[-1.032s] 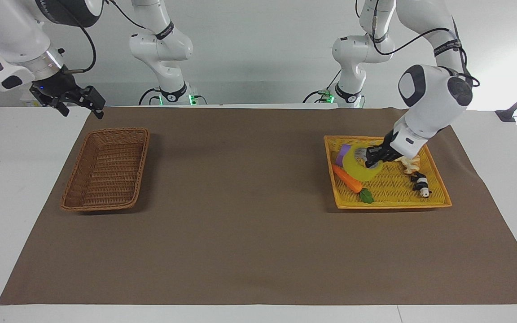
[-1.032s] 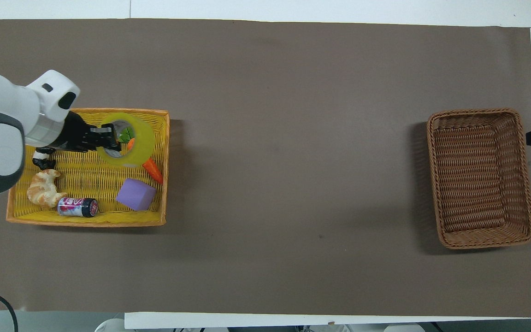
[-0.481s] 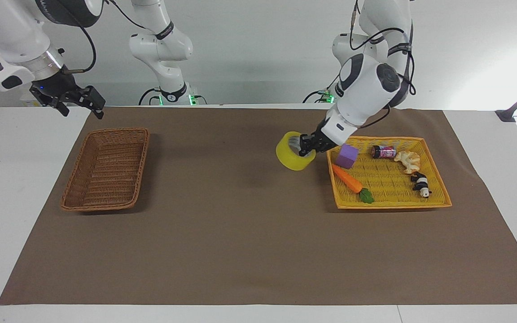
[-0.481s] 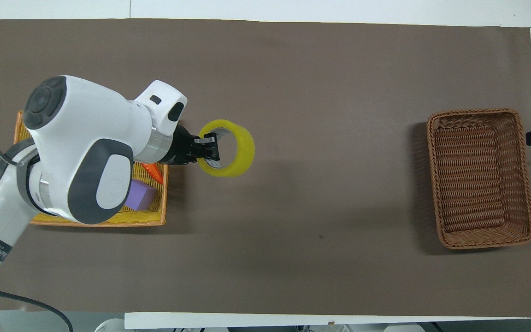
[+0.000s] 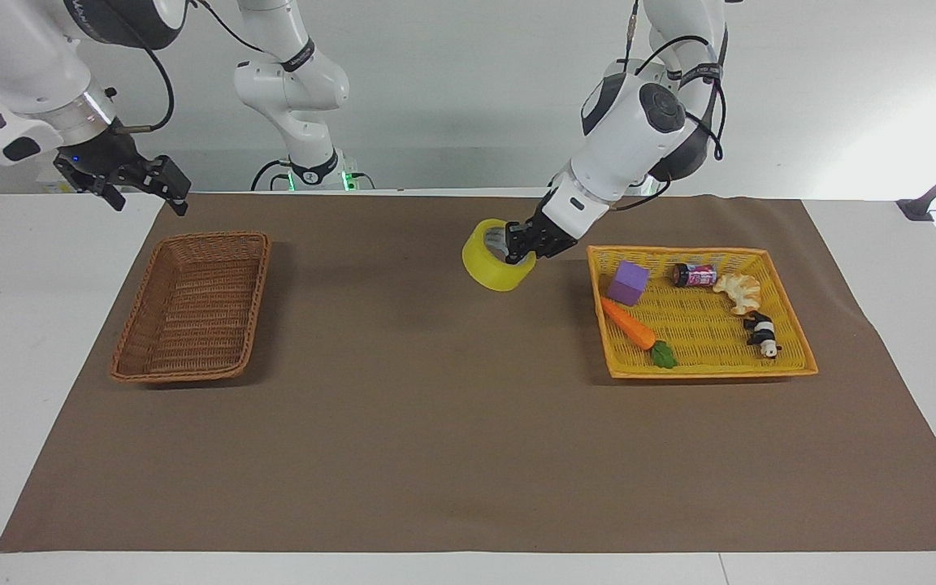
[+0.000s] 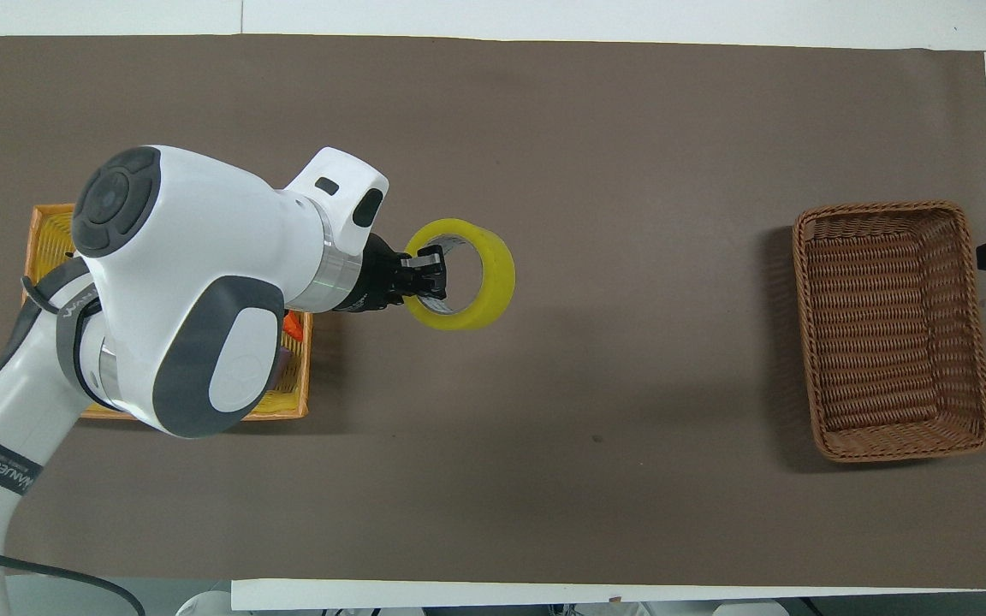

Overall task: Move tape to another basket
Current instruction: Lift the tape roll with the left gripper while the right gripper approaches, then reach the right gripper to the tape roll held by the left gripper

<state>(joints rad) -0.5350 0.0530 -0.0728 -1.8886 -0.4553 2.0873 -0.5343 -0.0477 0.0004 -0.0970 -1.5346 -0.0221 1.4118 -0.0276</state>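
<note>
The tape (image 5: 484, 272), a wide yellow roll, hangs in the air over the bare brown mat, just off the yellow-orange basket (image 5: 704, 372) on the side toward the right arm's end. My left gripper (image 5: 517, 244) is shut on the tape's wall, with one finger inside the core; from overhead the left gripper (image 6: 429, 274) grips the tape (image 6: 497, 282) at its rim. The brown wicker basket (image 5: 216, 237) sits with nothing in it at the right arm's end of the table, also shown as the brown basket (image 6: 882, 208). My right gripper (image 5: 143, 195) waits open above that end's table edge.
The yellow-orange basket holds a purple cube (image 5: 628, 283), a toy carrot (image 5: 634, 325), a small can (image 5: 695, 275), a croissant (image 5: 738, 291) and a small panda figure (image 5: 763, 335). A wide stretch of brown mat (image 5: 403, 366) lies between the two baskets.
My left gripper has lifted the tape out of the yellow-orange basket and carried it over the mat toward the right arm's end. The right arm has not moved.
</note>
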